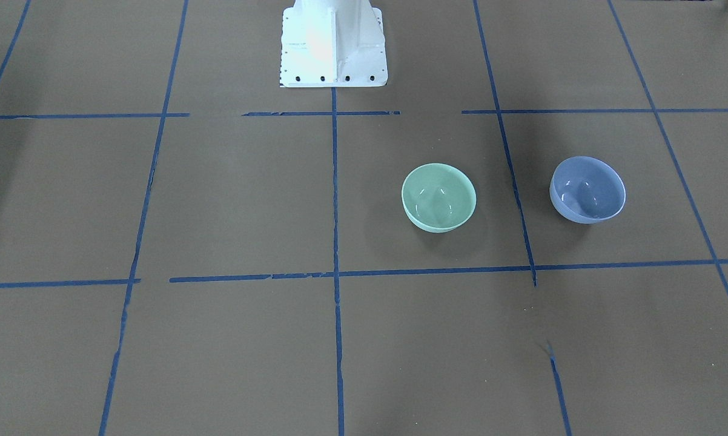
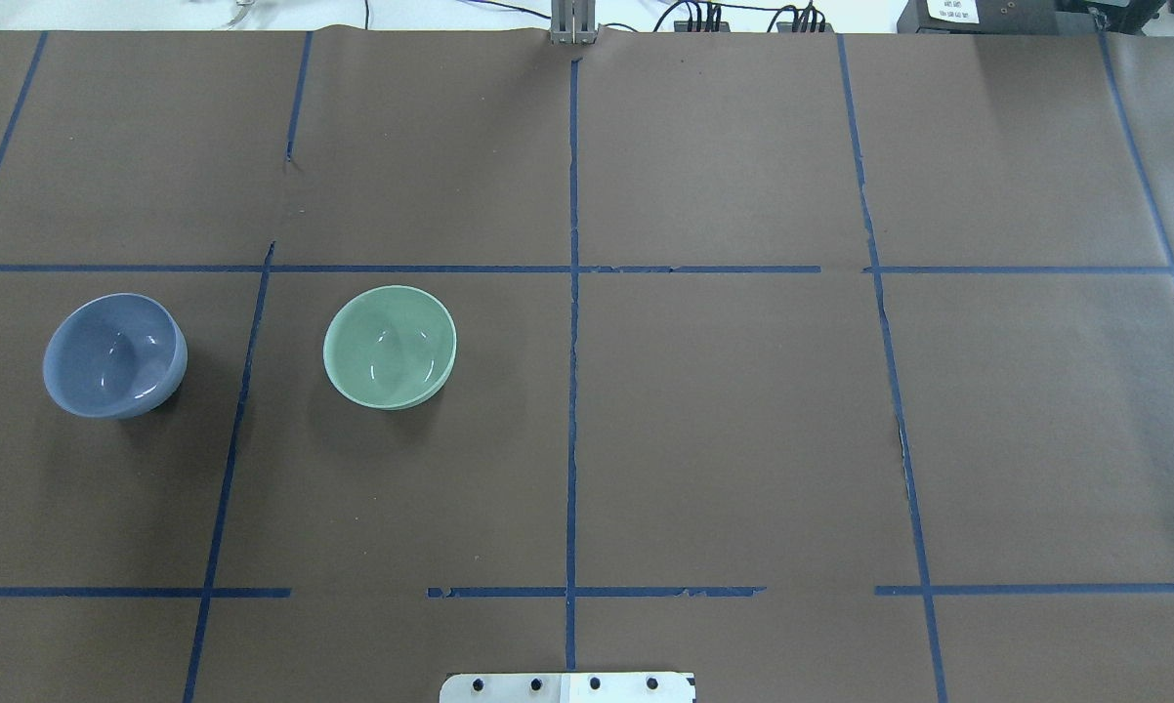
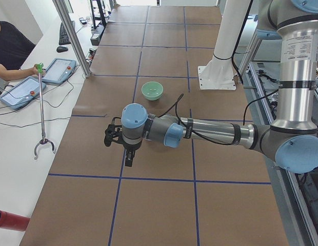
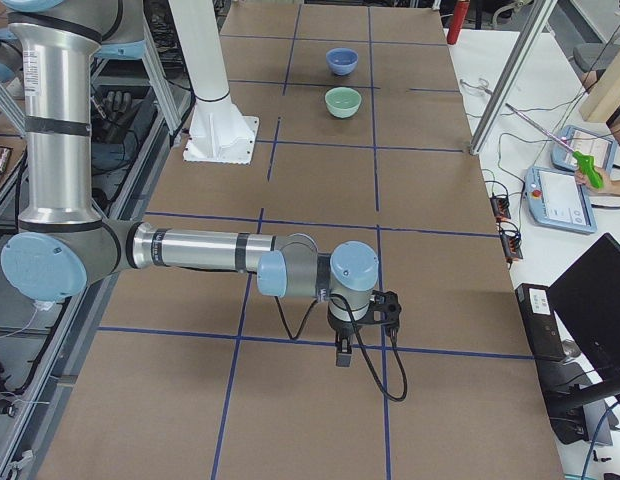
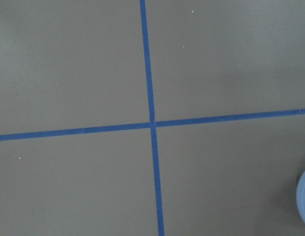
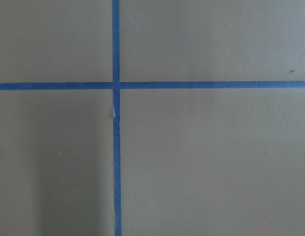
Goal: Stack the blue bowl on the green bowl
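Glossy periwinkle-blue bowl and glossy mint-green bowl upright, mouths up, well apart. Bare strip of brown-paper-covered table with blue tape line runs between them; open paper round each rim. White stand post stands well apart, on robot's side of green bowl. Aluminium frame post rises at operators' table edge, far from bowls. Left arm stretches low over table, hiding blue bowl in exterior left view.
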Robot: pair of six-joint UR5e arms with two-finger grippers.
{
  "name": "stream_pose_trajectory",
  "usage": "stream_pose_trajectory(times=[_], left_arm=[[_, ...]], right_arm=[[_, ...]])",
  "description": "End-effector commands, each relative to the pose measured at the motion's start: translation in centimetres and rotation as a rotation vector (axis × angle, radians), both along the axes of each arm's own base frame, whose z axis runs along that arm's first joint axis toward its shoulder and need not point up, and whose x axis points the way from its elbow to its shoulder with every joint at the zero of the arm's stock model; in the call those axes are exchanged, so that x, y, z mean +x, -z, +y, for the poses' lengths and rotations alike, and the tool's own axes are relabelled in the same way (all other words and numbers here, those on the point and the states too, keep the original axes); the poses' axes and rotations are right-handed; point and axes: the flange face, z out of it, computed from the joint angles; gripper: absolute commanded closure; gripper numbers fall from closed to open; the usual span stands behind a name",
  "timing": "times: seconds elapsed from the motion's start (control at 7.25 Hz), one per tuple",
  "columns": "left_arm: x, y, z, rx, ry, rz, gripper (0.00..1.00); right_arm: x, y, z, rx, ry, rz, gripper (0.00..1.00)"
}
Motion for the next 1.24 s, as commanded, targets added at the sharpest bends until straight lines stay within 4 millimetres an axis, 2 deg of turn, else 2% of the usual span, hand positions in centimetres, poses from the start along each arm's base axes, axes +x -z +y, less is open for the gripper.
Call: stream_pose_trajectory(times=[0.0, 0.14, 0.28, 0.41, 0.55, 0.83, 1.1], left_arm=[[8.2, 3.8, 0.3, -0.053, 0.045, 0.066, 0.00], [11.9, 5.3, 1.1, -0.088, 0.060, 0.053, 0.00], [16.4, 5.0, 1.7, -0.102, 0.057, 0.020, 0.00], [20.0, 3.9, 2.3, -0.097, 0.087, -0.002, 0.00], [22.3, 1.7, 2.8, -0.100, 0.081, 0.011, 0.00], [22.3, -1.4, 3.3, -0.073, 0.078, 0.025, 0.00], [22.6, -1.9, 4.0, -0.068, 0.058, 0.024, 0.00]], right_arm=[[0.0, 0.0, 0.0, 0.000, 0.000, 0.000, 0.00], [0.0, 0.0, 0.0, 0.001, 0.000, 0.000, 0.00], [0.0, 0.0, 0.0, 0.000, 0.000, 0.000, 0.00], [0.0, 0.0, 0.0, 0.000, 0.000, 0.000, 0.00], [0.0, 0.0, 0.0, 0.001, 0.000, 0.000, 0.00], [0.0, 0.0, 0.0, 0.000, 0.000, 0.000, 0.00], [0.0, 0.0, 0.0, 0.000, 0.000, 0.000, 0.00]])
